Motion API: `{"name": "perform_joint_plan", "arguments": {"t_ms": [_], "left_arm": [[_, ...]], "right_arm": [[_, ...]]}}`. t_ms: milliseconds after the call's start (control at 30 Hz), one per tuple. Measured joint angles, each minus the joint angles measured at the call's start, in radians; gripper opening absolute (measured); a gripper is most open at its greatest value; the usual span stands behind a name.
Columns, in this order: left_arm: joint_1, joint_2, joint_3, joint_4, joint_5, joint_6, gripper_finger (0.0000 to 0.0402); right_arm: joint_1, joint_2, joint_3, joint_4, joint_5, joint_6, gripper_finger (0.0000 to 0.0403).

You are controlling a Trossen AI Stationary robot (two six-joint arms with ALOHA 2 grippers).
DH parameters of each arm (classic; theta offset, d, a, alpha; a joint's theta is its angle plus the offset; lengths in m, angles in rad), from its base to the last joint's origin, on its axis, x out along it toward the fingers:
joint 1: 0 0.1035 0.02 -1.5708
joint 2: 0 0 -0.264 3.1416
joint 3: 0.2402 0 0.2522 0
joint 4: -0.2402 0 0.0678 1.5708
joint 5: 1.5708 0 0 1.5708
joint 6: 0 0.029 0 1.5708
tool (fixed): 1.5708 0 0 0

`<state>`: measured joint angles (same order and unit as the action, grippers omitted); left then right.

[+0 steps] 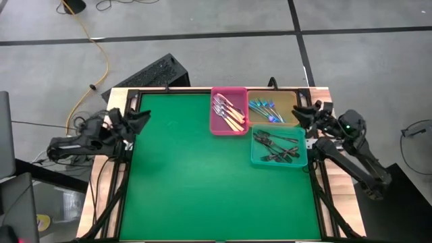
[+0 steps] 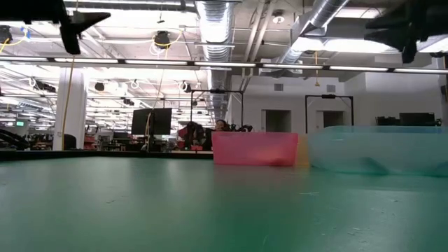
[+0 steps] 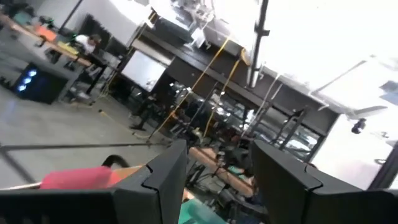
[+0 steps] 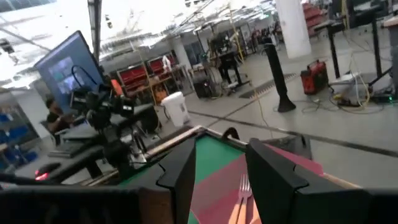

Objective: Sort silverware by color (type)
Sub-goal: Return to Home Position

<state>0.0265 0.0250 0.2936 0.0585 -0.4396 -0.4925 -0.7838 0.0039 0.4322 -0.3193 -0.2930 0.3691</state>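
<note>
The silverware lies sorted in three trays at the table's far right. Silver forks with tan handles fill a pink tray. Blue forks lie in a yellow tray, and black forks in a teal tray. My left gripper hangs open above the table's left edge, with nothing between its fingers. My right gripper stands open above the right edge, beside the yellow tray, also holding nothing.
The green mat stretches from the trays to the near edge. A dark frame borders the table. In the low view the pink tray stands near the centre and the teal tray at the far right.
</note>
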Motion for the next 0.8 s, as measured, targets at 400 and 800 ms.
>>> {"name": "perform_joint_plan", "arguments": {"t_ms": [400,800], "left_arm": [[-0.001,-0.02,-0.21,0.122,0.009,0.002,0.0165],[-0.051,-0.021,-0.283,0.161,0.012,0.007,0.0165]], "right_arm": [[0.096,0.0,-0.227,0.186,-0.046,-0.064,0.0162],[0.241,0.001,-0.423,0.404,0.053,-0.081,0.0162]]}}
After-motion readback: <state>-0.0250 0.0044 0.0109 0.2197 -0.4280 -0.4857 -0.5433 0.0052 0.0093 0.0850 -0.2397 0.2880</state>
